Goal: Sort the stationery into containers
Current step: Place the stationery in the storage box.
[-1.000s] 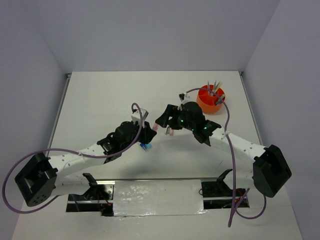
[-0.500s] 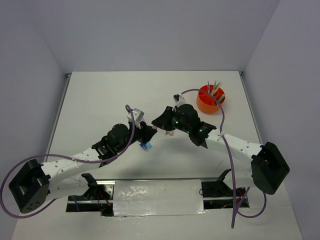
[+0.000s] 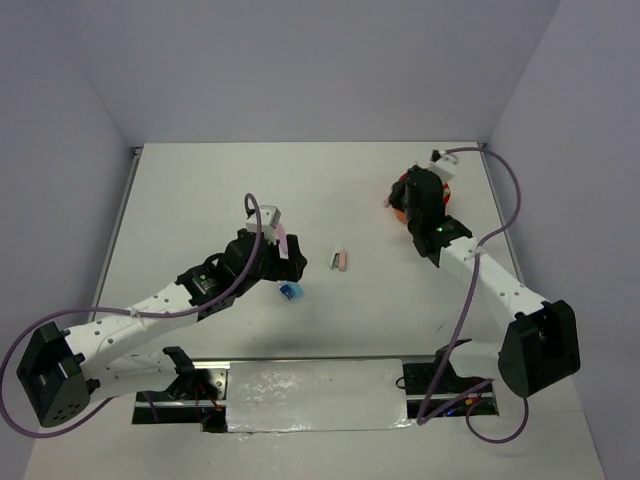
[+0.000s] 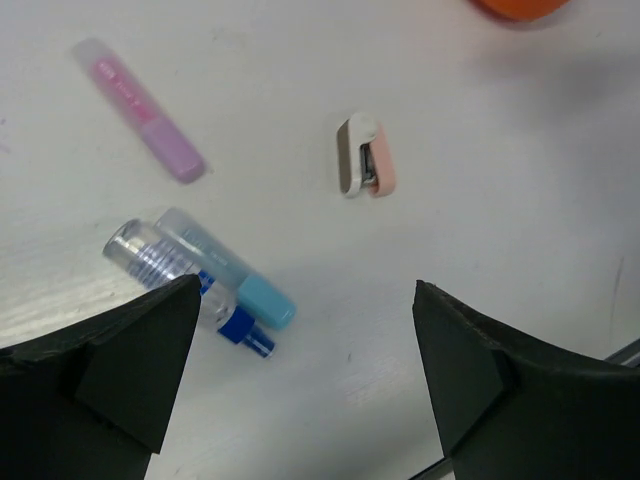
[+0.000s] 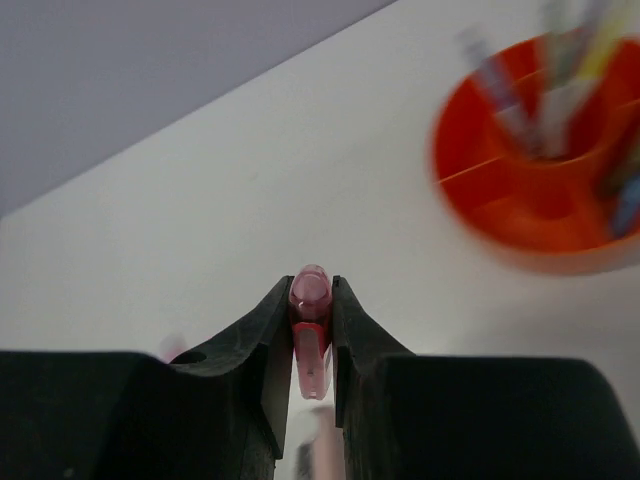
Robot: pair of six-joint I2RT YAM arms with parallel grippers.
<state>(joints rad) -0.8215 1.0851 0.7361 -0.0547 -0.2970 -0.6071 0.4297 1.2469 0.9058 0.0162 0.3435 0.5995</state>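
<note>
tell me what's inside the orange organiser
Several thin pens stand in the orange organiser, between dividers; blur hides finer details. From above, the right arm covers most of it.

Spread tool near pink stick, maybe stapler.

The left arm angles forward and to the right from its base, elbow bent, wrist tipped downward. Its hand faces down with the jaws spread wide, gripping nothing. The right arm stretches long toward the far right corner, elbow bent. Its hand is pinched tight on a pink marker held between the fingertips.
</note>
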